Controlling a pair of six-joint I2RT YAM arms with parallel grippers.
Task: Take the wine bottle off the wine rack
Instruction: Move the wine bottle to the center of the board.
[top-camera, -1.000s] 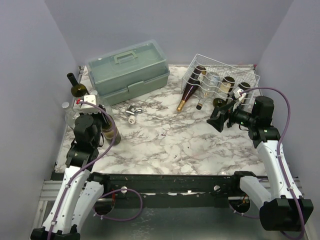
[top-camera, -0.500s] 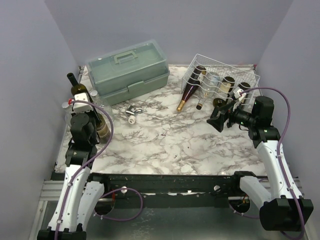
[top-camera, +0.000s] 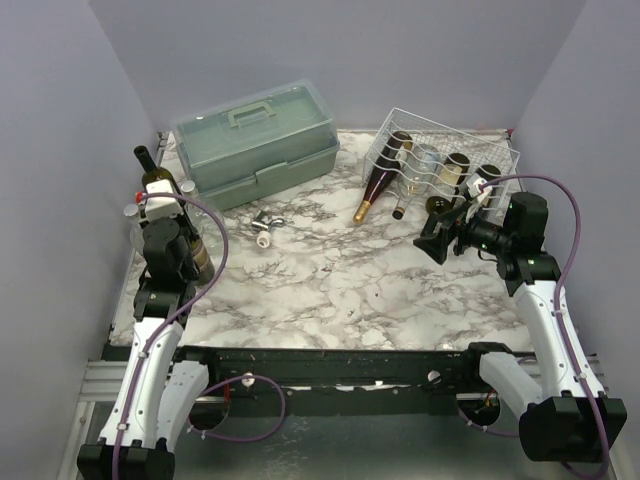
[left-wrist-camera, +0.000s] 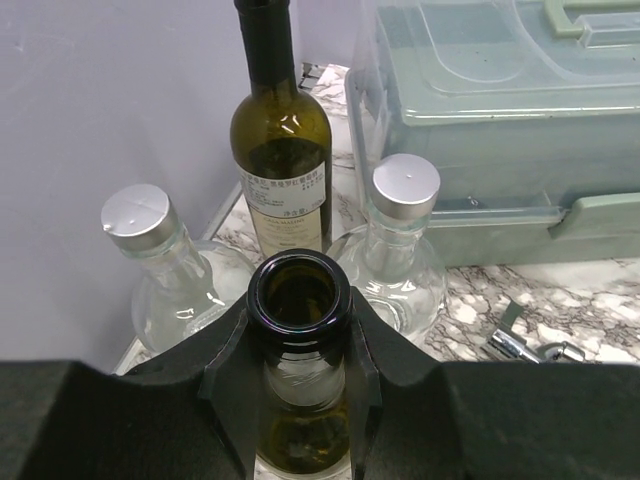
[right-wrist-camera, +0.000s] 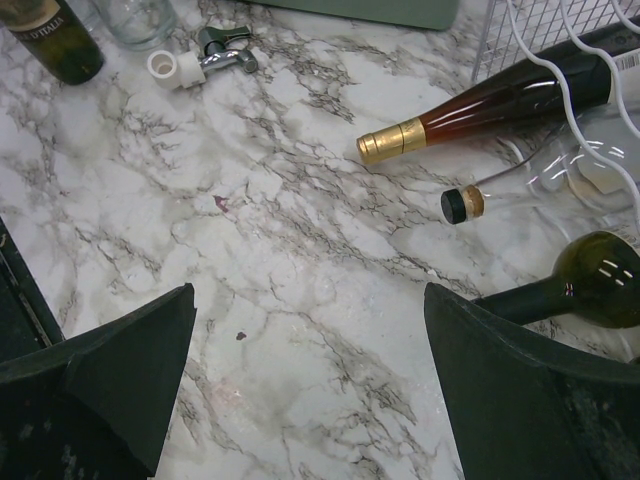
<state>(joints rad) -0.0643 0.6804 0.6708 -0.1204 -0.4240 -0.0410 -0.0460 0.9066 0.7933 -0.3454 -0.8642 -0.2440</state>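
Top external view: marble table (top-camera: 330, 280), arms at its near edge.
Toolbox (top-camera: 255, 140): grey-green, shut, at the table's far left.
Wine rack (top-camera: 478, 140): white wire, far right corner, with several bottles lying in it; an amber bottle (right-wrist-camera: 500, 105) poked its neck out onto the marble.
Wine bottle (left-wrist-camera: 300, 390): dark, uncorked, upright at the left edge, well apart from the rack.
Left gripper (left-wrist-camera: 298, 345): clenched on that bottle's neck.
Right gripper (right-wrist-camera: 310, 380): spread wide, empty, hovering just before the rack.
Risk: a labelled bottle (left-wrist-camera: 283, 150) and two capped glass flasks (left-wrist-camera: 403, 240) stood just beside; a skewed release or withdrawal could topple them.
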